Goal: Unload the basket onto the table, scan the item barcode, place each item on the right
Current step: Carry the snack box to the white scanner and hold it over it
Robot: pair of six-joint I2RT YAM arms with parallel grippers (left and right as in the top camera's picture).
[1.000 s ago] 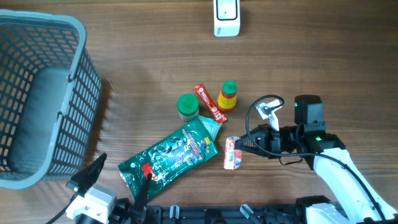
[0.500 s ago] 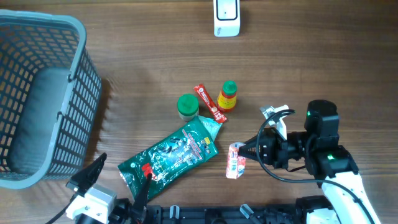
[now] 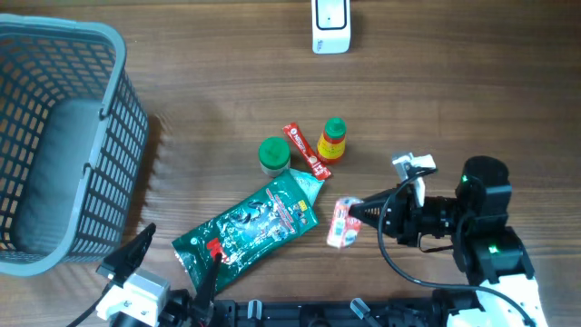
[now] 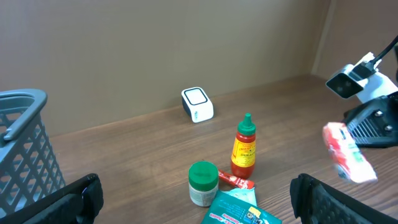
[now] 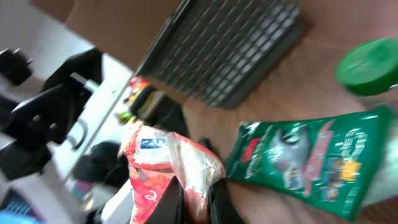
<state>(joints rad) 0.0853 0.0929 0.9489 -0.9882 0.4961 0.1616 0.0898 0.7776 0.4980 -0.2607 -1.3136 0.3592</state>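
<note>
The right gripper is pinching one end of a small red and white packet. The packet is lifted in the air, just to the right of the green pouch. The white scanner stands well apart, at the far side. The left gripper is spread wide near the basket and grips nothing.

Black right tool, white forearm, looped cable.
</note>
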